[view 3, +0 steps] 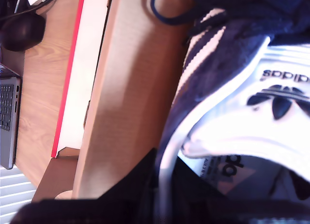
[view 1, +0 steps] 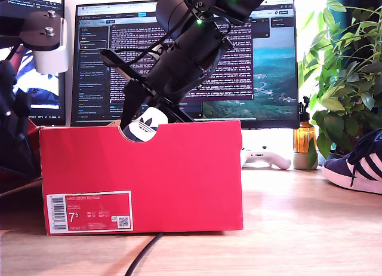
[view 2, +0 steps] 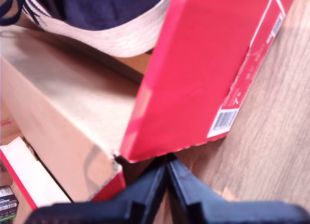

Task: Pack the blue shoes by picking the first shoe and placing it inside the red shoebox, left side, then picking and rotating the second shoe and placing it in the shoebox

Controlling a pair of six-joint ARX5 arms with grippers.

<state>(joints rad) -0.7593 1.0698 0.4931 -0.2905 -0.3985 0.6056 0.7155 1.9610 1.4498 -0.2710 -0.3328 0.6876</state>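
**One shoe going into the box, its twin waiting by the plant**

The first blue shoe (view 1: 145, 125) sat heel-up in the red shoebox (view 1: 179, 168), its white trefoil tab showing through the half-round notch in the near wall. The second wrist view looked straight down onto that same heel tab (view 3: 281, 95), and the second gripper (view 3: 162, 180) was clamped on the heel rim, one finger inside the collar and one outside, from what could be made out. The shoe hung below the pincer, its long axis running away from the notch along the box, toe end hidden.

The first gripper (view 2: 167, 173) had its jaws pressed together on nothing, low outside the box by a corner; where that arm stood in the exterior view could not be settled.

I counted two shoes: one in the box, and a second blue shoe (view 1: 357, 165) on the table (view 1: 298, 228) at the exterior view's right, well apart from the box, near a potted plant (view 1: 346, 67). One box. Judging by this, the coming move turned on lowering the held shoe flat against one side wall, leaving room for its twin.
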